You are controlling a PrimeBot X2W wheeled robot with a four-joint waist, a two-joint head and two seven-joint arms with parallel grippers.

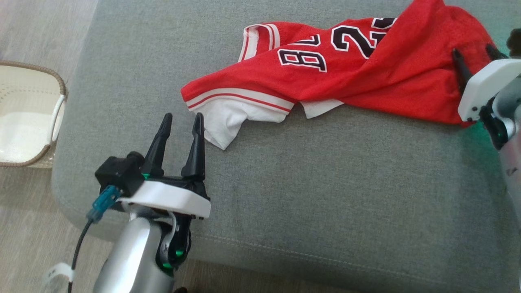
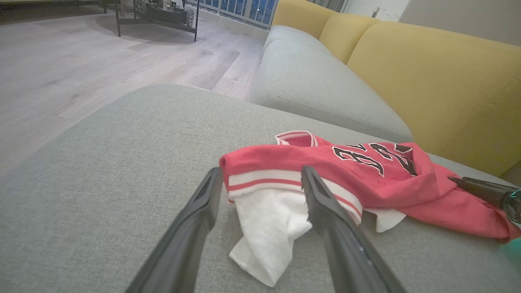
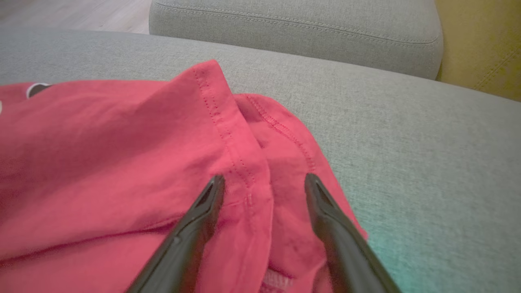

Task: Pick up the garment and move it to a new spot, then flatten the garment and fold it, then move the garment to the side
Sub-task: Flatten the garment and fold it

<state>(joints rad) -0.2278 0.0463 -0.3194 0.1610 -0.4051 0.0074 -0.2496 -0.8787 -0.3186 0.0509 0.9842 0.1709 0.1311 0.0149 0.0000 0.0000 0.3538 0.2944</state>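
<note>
The garment [image 1: 358,69] is a red jersey with black numbers, white trim and a white inner layer, lying crumpled across the grey cushion [image 1: 305,195]. My left gripper [image 1: 181,122] stands open just left of the white corner of the garment [image 2: 268,228], its fingers on either side of that corner in the left wrist view, nothing held. Over the red hem at the garment's right end [image 3: 244,162], my right gripper [image 1: 472,51] is open, with the fingers [image 3: 203,211] straddling a stitched fold.
A cream woven basket [image 1: 24,114] sits on the wooden floor [image 1: 36,28] left of the cushion. Behind the cushion lie another grey seat [image 2: 317,81] and yellow back cushions [image 2: 439,85]. The cushion's front edge [image 1: 325,260] runs close to my left arm.
</note>
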